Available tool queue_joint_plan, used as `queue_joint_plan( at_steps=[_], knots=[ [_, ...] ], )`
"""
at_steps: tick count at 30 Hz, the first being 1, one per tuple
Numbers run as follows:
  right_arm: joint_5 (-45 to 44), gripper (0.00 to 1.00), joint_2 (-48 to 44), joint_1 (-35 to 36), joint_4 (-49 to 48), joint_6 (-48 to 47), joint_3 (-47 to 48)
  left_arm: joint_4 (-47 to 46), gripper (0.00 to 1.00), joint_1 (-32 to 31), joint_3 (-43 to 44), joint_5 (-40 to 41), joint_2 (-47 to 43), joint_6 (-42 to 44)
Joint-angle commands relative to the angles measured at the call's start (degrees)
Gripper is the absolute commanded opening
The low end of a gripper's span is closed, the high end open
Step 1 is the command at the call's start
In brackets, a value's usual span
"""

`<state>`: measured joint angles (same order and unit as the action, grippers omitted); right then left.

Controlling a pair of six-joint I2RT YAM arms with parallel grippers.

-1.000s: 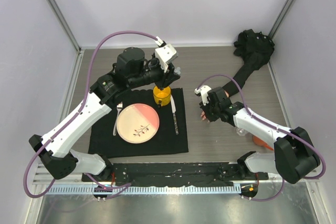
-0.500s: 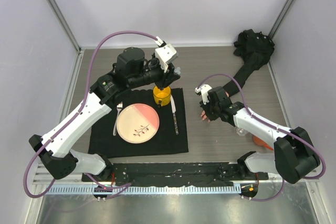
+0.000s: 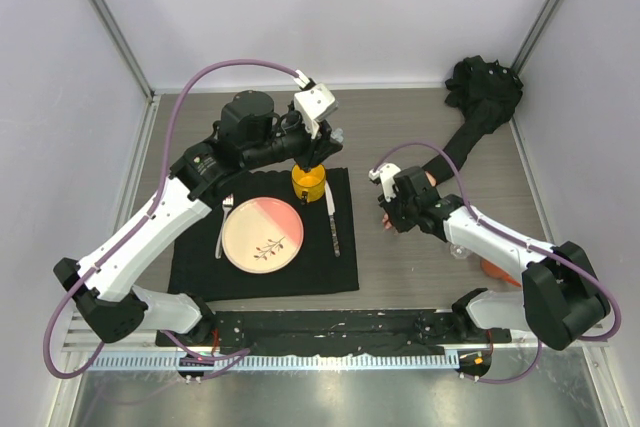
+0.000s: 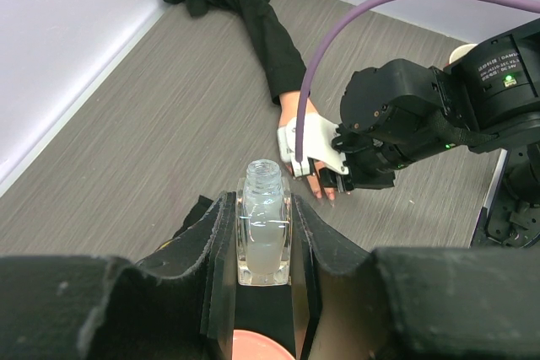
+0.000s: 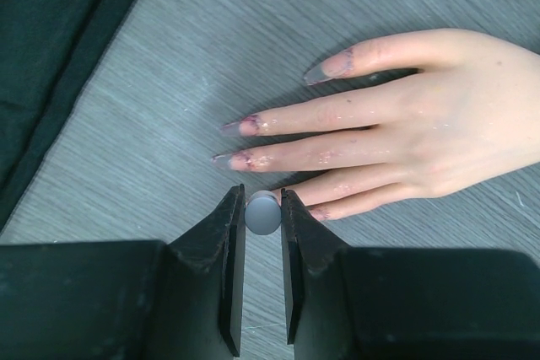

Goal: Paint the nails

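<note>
Mat [image 3: 200, 267] is lying on the worktop [image 3: 400, 127], left of centre. Plate [image 3: 262, 233] is sitting on it, with the fork [image 3: 224, 222] lying just left and the knife [image 3: 333, 227] just right. Cup [image 3: 309, 184] is standing at the mat's far edge, behind the plate. Left end effector [image 4: 263, 246] is hanging above the cup, gripping a bottle [image 4: 263, 187] upright. Mannequin hand [image 5: 422, 137] is lying right of the mat, its sleeve [image 3: 470, 137] trailing to the far right corner. Right end effector [image 5: 262, 225] is holding a cap [image 5: 262, 212] just beside the nails [image 5: 251, 125].

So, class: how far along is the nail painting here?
Done: the bottle is uncapped, clamped in the left tool, and several nails on the hand carry purple smears. In hand: the right tool grips a grey cap at a lower fingertip. Left: that nail is hidden, so coverage there is unclear.
</note>
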<state>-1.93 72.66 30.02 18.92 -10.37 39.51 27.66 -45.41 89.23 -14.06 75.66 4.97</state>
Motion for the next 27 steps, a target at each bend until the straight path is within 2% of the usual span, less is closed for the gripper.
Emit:
queue_joint_plan(
  at_steps=[1,9,27],
  knots=[
    [1.23,0.01,-2.09,1.62,0.42,0.18,0.04,-2.17,0.0,-0.12,-0.11,0.0,-2.36,0.56],
    [3.25,0.01,-1.3,1.88,1.3,0.09,0.92,-2.08,0.0,-0.21,-0.37,0.0,-2.62,0.74],
    [-1.93,0.01,-2.26,0.39,-1.51,1.93,-0.57,-1.91,0.0,-0.21,-0.46,0.27,-2.88,1.0]
  ],
)
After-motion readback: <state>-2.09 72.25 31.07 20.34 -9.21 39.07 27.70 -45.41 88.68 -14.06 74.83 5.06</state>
